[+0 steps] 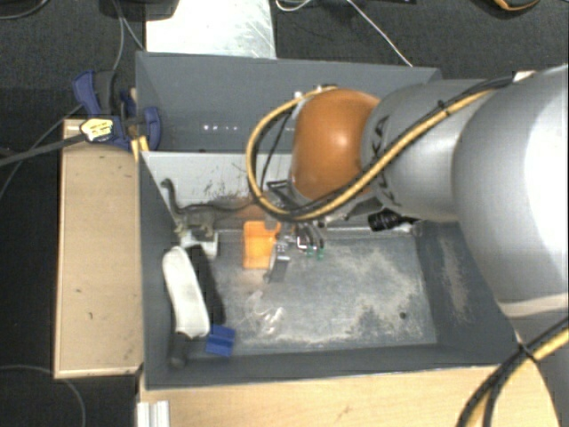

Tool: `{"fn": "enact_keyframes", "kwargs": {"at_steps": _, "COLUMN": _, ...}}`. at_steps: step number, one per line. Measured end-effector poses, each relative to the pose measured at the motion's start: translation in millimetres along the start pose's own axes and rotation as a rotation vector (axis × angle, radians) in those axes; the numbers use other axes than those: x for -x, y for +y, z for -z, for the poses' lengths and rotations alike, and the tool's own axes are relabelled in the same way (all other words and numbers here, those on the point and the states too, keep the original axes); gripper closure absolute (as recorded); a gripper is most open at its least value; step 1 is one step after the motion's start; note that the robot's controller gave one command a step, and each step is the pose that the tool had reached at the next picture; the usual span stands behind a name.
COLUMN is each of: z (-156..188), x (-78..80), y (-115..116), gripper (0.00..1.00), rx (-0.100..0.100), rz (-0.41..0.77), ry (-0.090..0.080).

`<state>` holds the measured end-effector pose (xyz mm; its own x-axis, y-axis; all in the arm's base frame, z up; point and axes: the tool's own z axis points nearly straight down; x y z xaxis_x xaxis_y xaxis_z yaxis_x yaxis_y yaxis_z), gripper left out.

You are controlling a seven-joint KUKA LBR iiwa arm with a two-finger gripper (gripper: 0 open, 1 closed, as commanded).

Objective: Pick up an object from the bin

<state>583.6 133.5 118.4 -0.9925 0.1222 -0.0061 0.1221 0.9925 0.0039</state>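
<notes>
Camera view: the jaws hang low in the grey metal bin (391,283), their opening impossible to tell. A small orange block (259,243) sits just beside them at nine o'clock, crumpled clear plastic (264,314) at six.

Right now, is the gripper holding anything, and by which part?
Cannot be told: the gripper is beside the orange block near the back of the bin; touching or apart is unclear.

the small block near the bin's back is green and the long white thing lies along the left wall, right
No: the camera view shows the small cube-shaped block is orange, not green. The long white rounded thing does lie along the left wall.
</notes>
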Motion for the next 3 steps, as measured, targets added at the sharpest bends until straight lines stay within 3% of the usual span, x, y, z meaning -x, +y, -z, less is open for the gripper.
{"fn": "enact_keyframes", "kwargs": {"at_steps": 1, "z": -32.9, "x": 11.0, "y": -1.9, "gripper": 0.00, "rx": 0.008, "rz": 0.071, "ry": -0.029}}
{"fn": "enact_keyframes", "kwargs": {"at_steps": 2, "z": -29.8, "x": 2.2, "y": 9.2, "gripper": 1.00, "rx": 0.005, "rz": -0.017, "ry": -0.016}}
{"fn": "enact_keyframes", "kwargs": {"at_steps": 3, "z": -34.2, "x": 2.9, "y": 10.0, "gripper": 1.00, "rx": 0.004, "rz": -0.032, "ry": -0.016}}
